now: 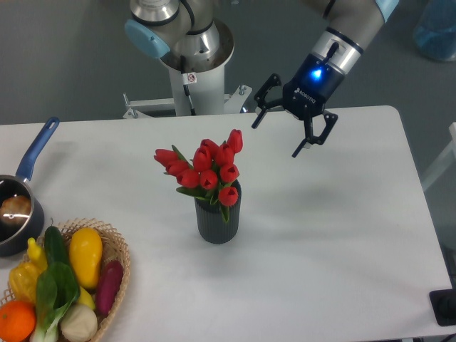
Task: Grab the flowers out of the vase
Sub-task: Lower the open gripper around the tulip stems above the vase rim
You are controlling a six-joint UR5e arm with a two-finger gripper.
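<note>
The flowers (205, 168), a bunch of red tulips with green leaves, stand upright in the vase (218, 220), a small dark grey ribbed cylinder near the middle of the white table. My gripper (275, 139) hangs in the air up and to the right of the blooms, apart from them. Its two black fingers are spread wide with nothing between them. A blue light glows on its body.
A wicker basket (116, 246) of vegetables and fruit sits at the front left corner. A blue-handled pot (20, 207) stands at the left edge. The arm's base (191, 57) rises behind the table's far edge.
</note>
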